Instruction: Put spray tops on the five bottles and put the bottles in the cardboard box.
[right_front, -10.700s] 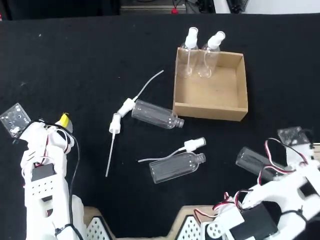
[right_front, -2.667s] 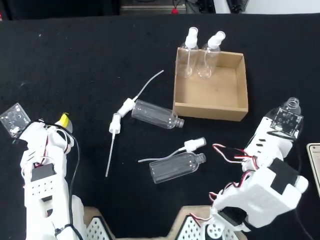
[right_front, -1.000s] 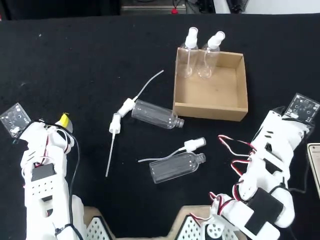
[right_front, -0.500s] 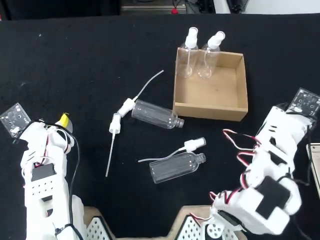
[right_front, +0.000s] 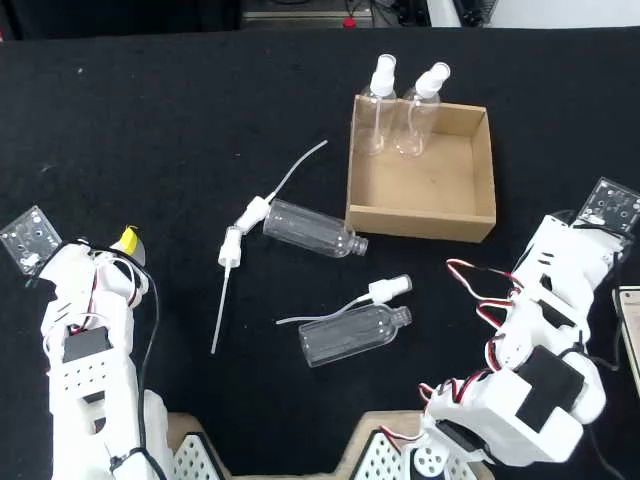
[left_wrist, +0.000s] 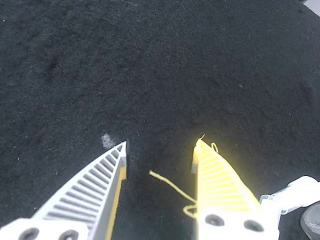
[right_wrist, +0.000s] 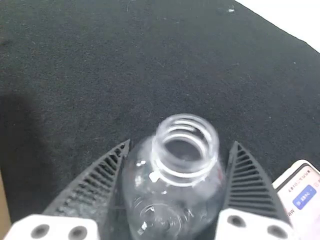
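My right gripper (right_wrist: 181, 144) is open around a clear bottle (right_wrist: 170, 200) with a bare threaded neck, standing upright on the black cloth. In the high view that arm (right_front: 555, 300) stands right of the cardboard box (right_front: 470, 222). Two capped bottles (right_front: 378, 110) (right_front: 420, 112) stand at the box's far wall. Two uncapped bottles (right_front: 310, 229) (right_front: 355, 333) lie on the cloth left of the box. Three spray tops with long tubes (right_front: 252, 212) (right_front: 230, 248) (right_front: 388, 289) lie beside them. My left gripper (left_wrist: 161, 144) is open over bare cloth at the front left.
A phone (right_front: 630, 325) lies at the table's right edge, close to the right arm, and its corner (right_wrist: 300, 192) sits just past the upright bottle. The black cloth (right_front: 150, 130) is free at the far left.
The right gripper picked up the bottle that lay at the front right, stood it upright and carried it farther back and to the right. The left arm has kept still.
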